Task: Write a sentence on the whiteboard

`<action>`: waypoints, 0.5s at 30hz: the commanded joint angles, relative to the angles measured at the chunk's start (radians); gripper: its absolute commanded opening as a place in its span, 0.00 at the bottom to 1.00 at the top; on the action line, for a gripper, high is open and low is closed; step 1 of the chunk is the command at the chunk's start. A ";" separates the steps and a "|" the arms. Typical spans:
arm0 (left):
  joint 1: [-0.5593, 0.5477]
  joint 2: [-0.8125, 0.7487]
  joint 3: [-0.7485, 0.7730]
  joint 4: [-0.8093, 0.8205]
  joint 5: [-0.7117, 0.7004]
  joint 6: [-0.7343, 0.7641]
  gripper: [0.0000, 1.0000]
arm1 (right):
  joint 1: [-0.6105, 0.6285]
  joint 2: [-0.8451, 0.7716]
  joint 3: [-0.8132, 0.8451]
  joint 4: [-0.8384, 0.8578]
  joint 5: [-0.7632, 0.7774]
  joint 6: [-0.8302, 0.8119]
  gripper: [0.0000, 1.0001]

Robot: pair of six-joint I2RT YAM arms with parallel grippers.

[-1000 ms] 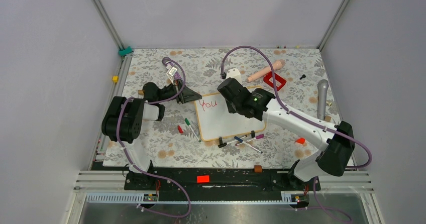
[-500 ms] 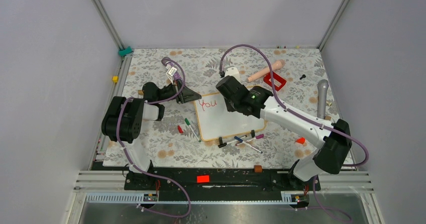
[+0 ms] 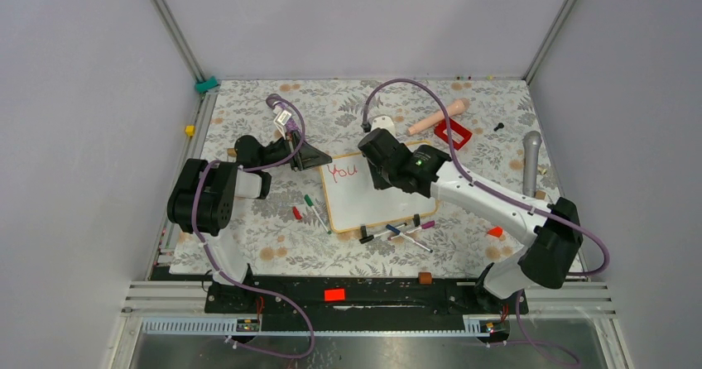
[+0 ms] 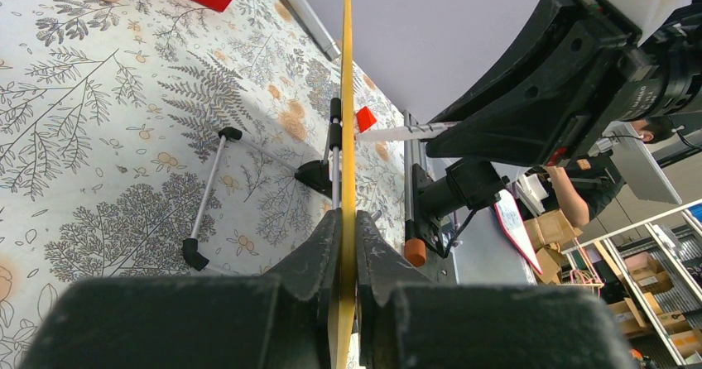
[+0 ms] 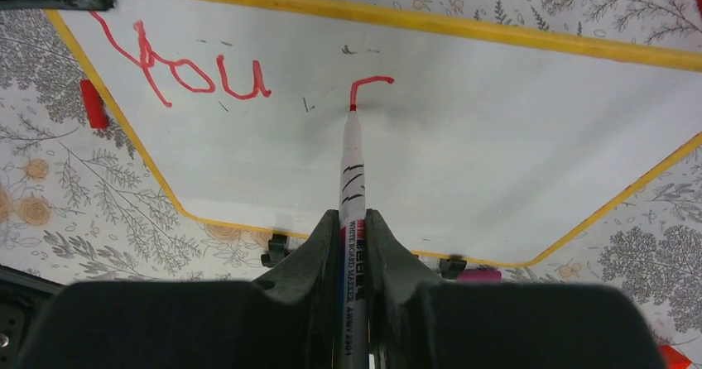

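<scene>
Right gripper [image 5: 354,224] is clenching a white-barrelled whiteboard marker [image 5: 351,166], both jaws tight on the barrel, and its red tip is touching the whiteboard [image 5: 497,154]. The sentence [image 5: 194,71] is sitting at the board's far-left corner, with only 1 word showing, "You" in red. A short hooked red stroke [image 5: 370,81] is sitting just right of that word, with the marker tip resting at its lower end. Left gripper [image 4: 346,245] is clamping the board's yellow frame at that same far-left corner, jaws pinching both faces of the edge. The board is propped at a slant mid-table on the floral cloth [image 3: 248,245], with 2 black clip feet [image 5: 277,251] showing at its near edge. A few loose markers [image 3: 401,233] are lying against the near edge by the clips. A green-capped marker [image 3: 313,209] and a small red cap [image 3: 296,213] are lying just left of the board. Beyond the board's far-right corner, a red tray [image 3: 454,133] and a beige cylinder [image 3: 437,119] are sitting side by side. A grey microphone [image 3: 531,160] is lying well apart at the right edge.
</scene>
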 commanded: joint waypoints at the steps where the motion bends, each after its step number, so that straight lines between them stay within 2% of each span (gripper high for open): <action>1: 0.002 -0.008 0.008 0.072 0.033 0.016 0.02 | -0.013 -0.033 -0.049 0.016 -0.005 0.033 0.00; 9: 0.001 -0.005 0.013 0.071 0.032 0.016 0.02 | -0.016 -0.018 -0.016 -0.042 0.090 0.034 0.00; 15: 0.002 -0.008 0.012 0.072 0.032 0.016 0.02 | -0.029 -0.023 0.015 -0.043 0.102 0.023 0.00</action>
